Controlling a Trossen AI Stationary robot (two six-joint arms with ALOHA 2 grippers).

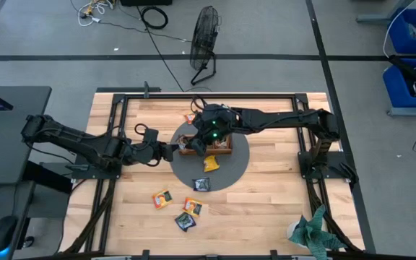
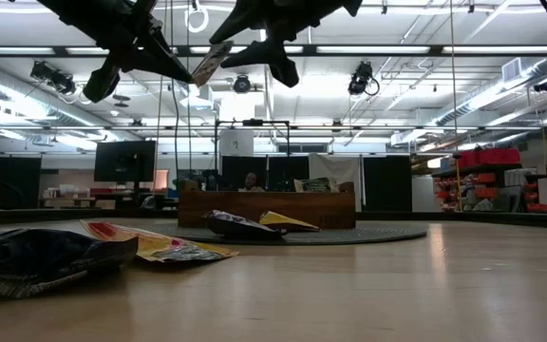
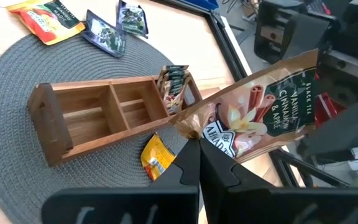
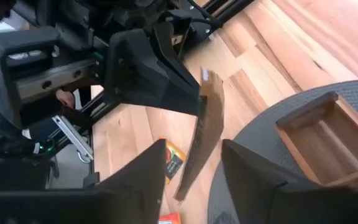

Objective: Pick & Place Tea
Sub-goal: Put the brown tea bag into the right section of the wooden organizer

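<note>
Progress: early | tray (image 3: 98,115) holds one sachet bundle (image 3: 174,87) | left tool (image 3: 197,163) pinching tan sachet (image 3: 266,109) aloft | right tool (image 4: 194,171) spread around it | loose sachets (image 1: 183,206) remain near bench's front edge

Left pincer (image 3: 199,163) clamped, right pincer (image 4: 194,163) agape.

tray (image 1: 221,150) under right arm (mostly hidden), contents unclear

Brown sachet (image 3: 253,112) (perhaps tan), grey mat (image 3: 17,180)
</note>
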